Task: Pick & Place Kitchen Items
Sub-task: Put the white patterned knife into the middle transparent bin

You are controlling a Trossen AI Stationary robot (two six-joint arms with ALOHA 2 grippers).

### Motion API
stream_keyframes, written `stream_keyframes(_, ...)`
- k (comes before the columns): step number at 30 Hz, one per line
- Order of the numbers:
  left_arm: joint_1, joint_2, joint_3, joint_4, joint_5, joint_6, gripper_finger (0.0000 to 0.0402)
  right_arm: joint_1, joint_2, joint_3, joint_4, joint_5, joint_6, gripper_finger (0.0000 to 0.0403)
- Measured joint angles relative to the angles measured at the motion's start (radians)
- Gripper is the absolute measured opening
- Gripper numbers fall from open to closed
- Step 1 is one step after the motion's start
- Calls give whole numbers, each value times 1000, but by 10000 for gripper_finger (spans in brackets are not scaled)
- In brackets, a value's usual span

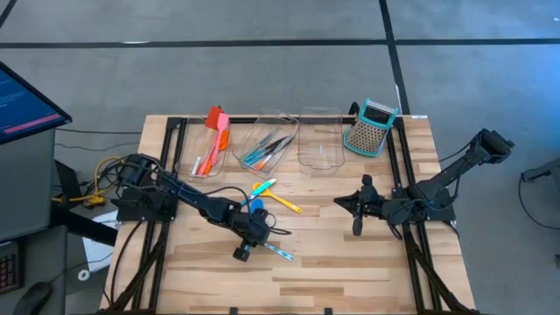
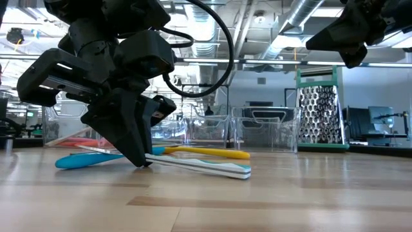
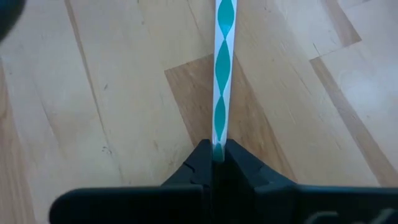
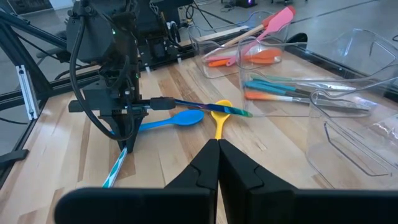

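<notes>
From overhead I am seeing my left end effector (image 1: 244, 251) sitting at about six o'clock on the surface (image 1: 350, 262), over the teal-and-white striped utensil (image 1: 278, 252). My left wrist view is showing what the overhead cannot: the fingers are pinching shut on that utensil's end (image 3: 217, 148). My right end effector (image 1: 359, 210) is hanging closed and empty toward three o'clock.

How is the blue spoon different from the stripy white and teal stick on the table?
The blue spoon is plain blue; the stripy stick is white with teal waves. The blue spoon lies free with nothing holding it; the stripy stick is pinched at one end by the left gripper. Both are slim and lie on the wooden table.
</notes>
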Motion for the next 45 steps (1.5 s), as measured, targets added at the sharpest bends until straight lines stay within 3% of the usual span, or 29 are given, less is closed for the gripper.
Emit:
stream_keyframes(8,-1,-17,-3,-17,1,-2,5,0,0,0,0,0,0,1)
stream_keyframes(18,-1,-167,-6,-180,-104,-7,4,0,0,0,8,0,0,1)
stream_keyframes(25,20,-240,-4,-195,-111,-29,4,-1,0,0,60,-3,-1,1)
stream_keyframes(30,68,-268,-4,-255,-114,-94,4,-12,8,0,118,-126,-38,1)
stream_keyframes(37,97,-273,22,-273,-115,-100,4,-70,142,61,149,-180,-56,1)
stream_keyframes(45,125,-273,96,-351,-115,-97,5,-125,447,333,69,-290,-333,0)
